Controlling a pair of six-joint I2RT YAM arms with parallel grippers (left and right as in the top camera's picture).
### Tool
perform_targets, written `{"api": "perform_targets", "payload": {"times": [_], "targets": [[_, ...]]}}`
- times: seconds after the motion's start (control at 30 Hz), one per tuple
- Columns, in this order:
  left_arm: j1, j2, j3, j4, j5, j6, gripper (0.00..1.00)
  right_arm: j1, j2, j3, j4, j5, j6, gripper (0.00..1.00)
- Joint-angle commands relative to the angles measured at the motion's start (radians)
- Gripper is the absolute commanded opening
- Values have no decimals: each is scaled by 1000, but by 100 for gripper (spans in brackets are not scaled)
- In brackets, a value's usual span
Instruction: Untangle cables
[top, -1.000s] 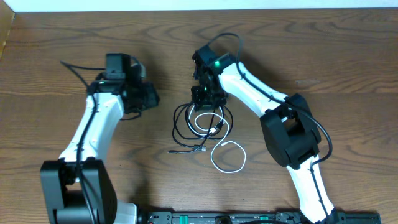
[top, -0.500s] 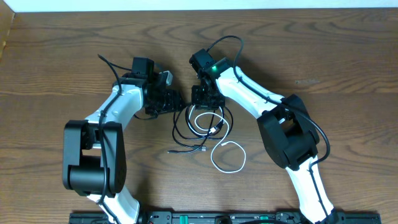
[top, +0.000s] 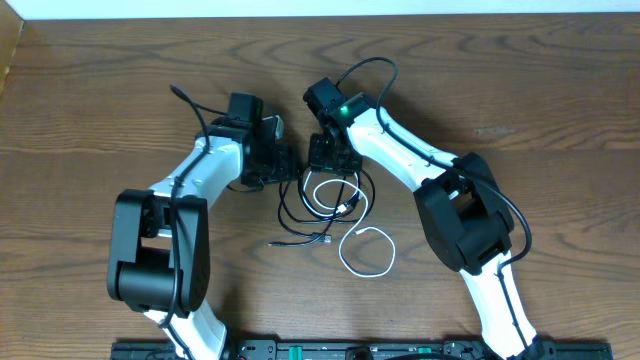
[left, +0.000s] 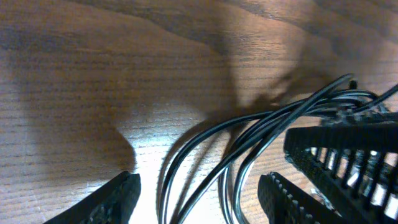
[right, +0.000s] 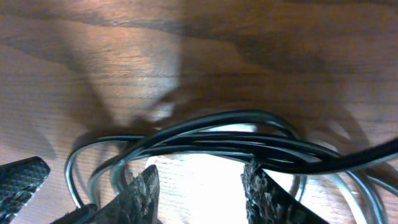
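The cables lie as a tangle mid-table in the overhead view. The black cable (top: 283, 205) is coiled, and the white cable (top: 341, 256) loops out at the lower right. My left gripper (top: 287, 165) is low at the coil's upper left, open. In its wrist view several black strands (left: 205, 149) run between its fingers (left: 109, 202) without being pinched. My right gripper (top: 325, 155) is at the coil's top, open. In its wrist view the black bundle (right: 217, 140) crosses just beyond its fingertips (right: 142, 190), with bare wood between them.
The two grippers are almost touching. The right gripper's ribbed finger (left: 348, 149) shows in the left wrist view, and a left finger (right: 22, 177) shows in the right wrist view. A black plug end (top: 300, 241) lies below the coil. The table's far edge (top: 320, 14) runs along the top.
My left arm has swung right from the table's left side to the coil, its jaws now astride the black strands. The right arm has hardly moved.
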Motion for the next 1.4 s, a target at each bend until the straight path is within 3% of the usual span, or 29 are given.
{"api": "perform_targets", "payload": {"times": [0.0, 0.03, 0.37, 0.5, 0.77, 0.9, 1.0, 1.07, 1.37], "targets": [[-30, 14, -2, 8, -117, -62, 66, 2, -16, -9, -5, 71, 12, 43], [-41, 15, -2, 14, -134, -67, 66, 2, -16, -11, -9, 84, 13, 50], [-76, 75, -2, 66, -150, -92, 70, 2, -16, -87, 56, 98, 28, 52], [-74, 78, -2, 48, -298, -151, 61, 2, -16, -118, 71, 98, 24, 49], [-72, 79, -2, -23, -441, -164, 61, 6, -16, -129, 94, 134, -107, 58], [-61, 79, -1, -77, -463, -226, 61, 10, -16, -129, 130, 88, -203, 60], [-31, 79, 0, -161, -460, -275, 58, 3, -16, -121, 166, -68, -284, 63], [-6, 79, 0, -194, -461, -275, 58, -1, -16, -118, 152, -62, -286, 63], [159, 79, 0, -230, -461, -274, 56, -47, -16, -118, 38, 185, -349, 70]]}}
